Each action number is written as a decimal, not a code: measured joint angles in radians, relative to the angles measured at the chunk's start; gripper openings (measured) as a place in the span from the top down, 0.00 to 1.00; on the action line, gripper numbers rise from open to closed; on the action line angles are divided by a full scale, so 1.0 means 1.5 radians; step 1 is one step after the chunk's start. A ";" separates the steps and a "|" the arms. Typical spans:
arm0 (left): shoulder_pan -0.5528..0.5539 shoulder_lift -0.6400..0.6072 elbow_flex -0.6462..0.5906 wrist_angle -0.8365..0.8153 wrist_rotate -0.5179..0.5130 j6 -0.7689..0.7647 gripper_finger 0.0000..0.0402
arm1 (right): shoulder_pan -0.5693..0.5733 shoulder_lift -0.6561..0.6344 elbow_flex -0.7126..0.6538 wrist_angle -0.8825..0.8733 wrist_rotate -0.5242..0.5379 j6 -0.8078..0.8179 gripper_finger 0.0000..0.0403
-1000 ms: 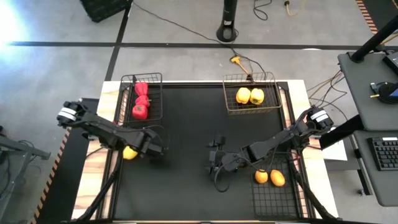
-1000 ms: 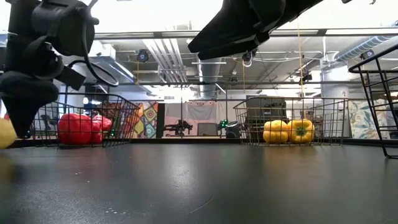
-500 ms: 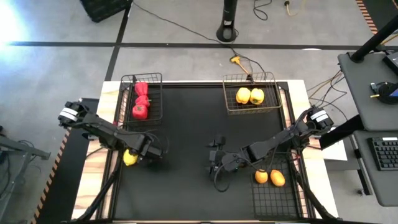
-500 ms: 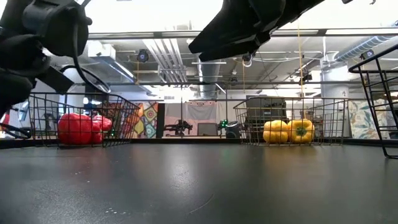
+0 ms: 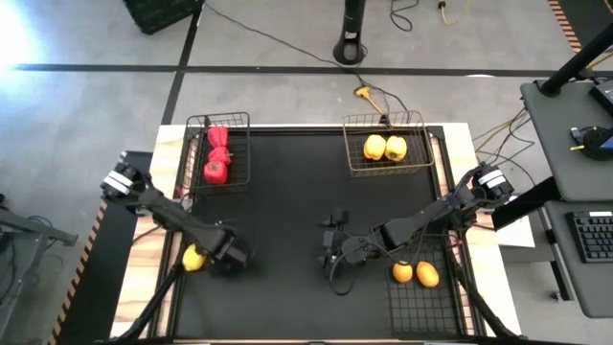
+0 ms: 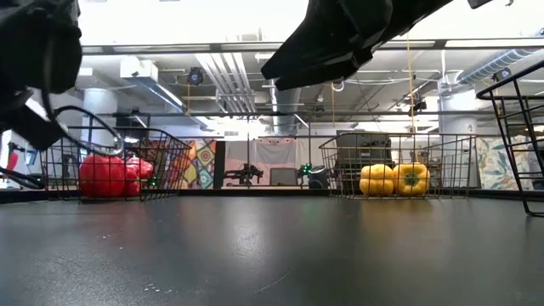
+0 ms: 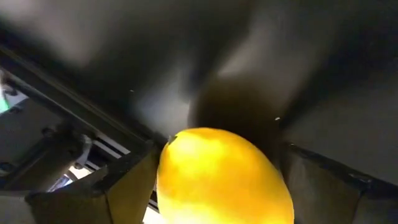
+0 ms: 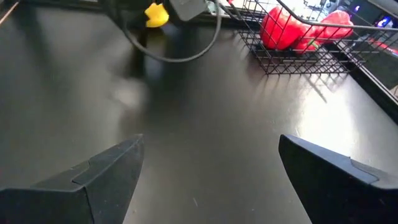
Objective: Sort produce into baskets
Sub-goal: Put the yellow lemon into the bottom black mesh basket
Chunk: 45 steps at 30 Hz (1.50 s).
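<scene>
Citrus fruit [image 5: 194, 257]: the last piece outside a basket; it sits at the worktop's left edge, clamped in your left gripper [image 7: 211, 186].
Left jaws: pinching the fruit, one finger on each flank; in the left wrist view it fills the space between them.
Long axis: you cannot tell from these views; the fruit reads as a rounded oval, end unclear.
Right gripper [image 5: 330, 251]: hangs over mid-worktop, jaws spread wide with nothing between them, only bare black surface showing ahead.
Target basket [image 5: 421, 305]: black wire, front right corner, already holding two citrus fruits [image 5: 415, 273].
Key relation: the fruit lies on the far left and its basket on the far right, so nearly the whole worktop is between them. Your left arm has the fruit, but your right arm is much nearer the basket.
Judgement: either a long carry across or a handover near the middle; the right jaws stand ready for that.
Other baskets: red peppers [image 5: 216, 153] in the back-left black basket [image 5: 244, 119], yellow peppers [image 5: 384, 148] in the tan basket [image 5: 386, 171] at back right; both look settled.
</scene>
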 joint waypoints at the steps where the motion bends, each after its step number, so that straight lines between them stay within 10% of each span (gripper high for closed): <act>1: -0.006 0.009 0.000 0.004 0.001 0.000 0.23 | 0.000 0.000 0.000 0.000 0.000 0.003 0.10; 35: -0.148 0.051 0.206 -0.017 -0.088 0.010 0.20 | -0.001 0.000 0.000 0.002 0.001 0.014 0.10; 45: -0.151 0.050 0.186 -0.126 0.007 -0.096 0.05 | -0.001 0.000 0.000 0.001 0.001 0.012 0.10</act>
